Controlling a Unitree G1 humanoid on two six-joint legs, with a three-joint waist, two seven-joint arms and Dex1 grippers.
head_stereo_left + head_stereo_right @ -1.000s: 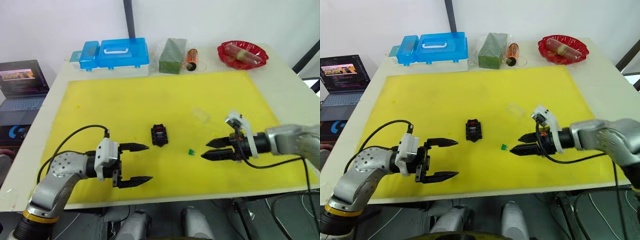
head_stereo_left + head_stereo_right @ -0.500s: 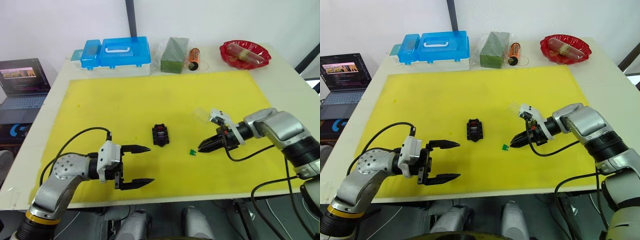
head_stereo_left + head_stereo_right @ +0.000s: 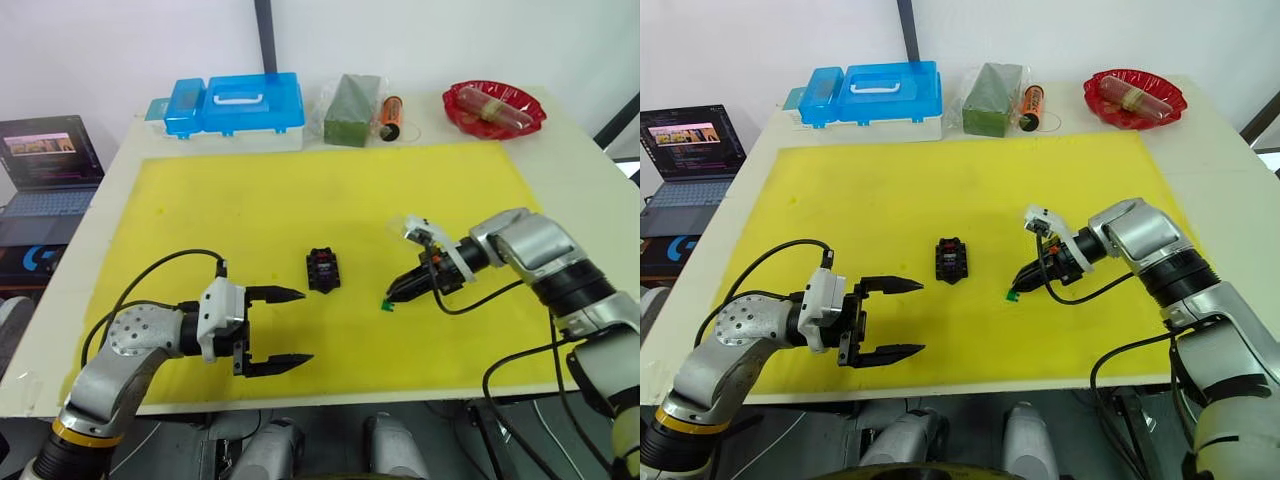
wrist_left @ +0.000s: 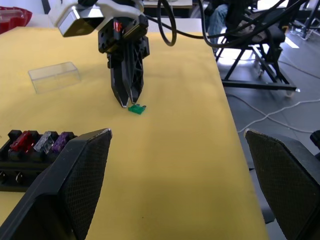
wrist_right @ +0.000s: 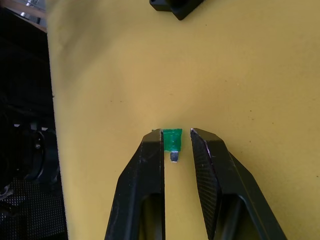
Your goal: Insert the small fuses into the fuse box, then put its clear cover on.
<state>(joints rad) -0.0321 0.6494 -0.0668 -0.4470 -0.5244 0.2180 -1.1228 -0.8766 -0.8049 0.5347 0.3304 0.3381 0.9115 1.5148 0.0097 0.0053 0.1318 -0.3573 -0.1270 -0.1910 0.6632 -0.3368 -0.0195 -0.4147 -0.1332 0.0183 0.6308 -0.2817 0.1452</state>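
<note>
The green fuse [image 5: 173, 139] lies on the yellow mat [image 3: 250, 210], between my right gripper's [image 5: 176, 139] slightly parted fingertips, not yet clamped. My left wrist view shows red, pale and purple fuses [image 4: 42, 142] already seated in the fuse box [image 3: 322, 269], and the clear cover [image 4: 54, 77] lying on the mat beyond. My left gripper [image 3: 285, 327] hangs wide open, left of the box. No writing is legible.

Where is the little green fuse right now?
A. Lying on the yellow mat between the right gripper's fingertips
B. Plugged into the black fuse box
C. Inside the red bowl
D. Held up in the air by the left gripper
A: the green fuse lies flat on the yellow mat, with the right gripper around it, one fingertip on each side, not yet closed.
</note>
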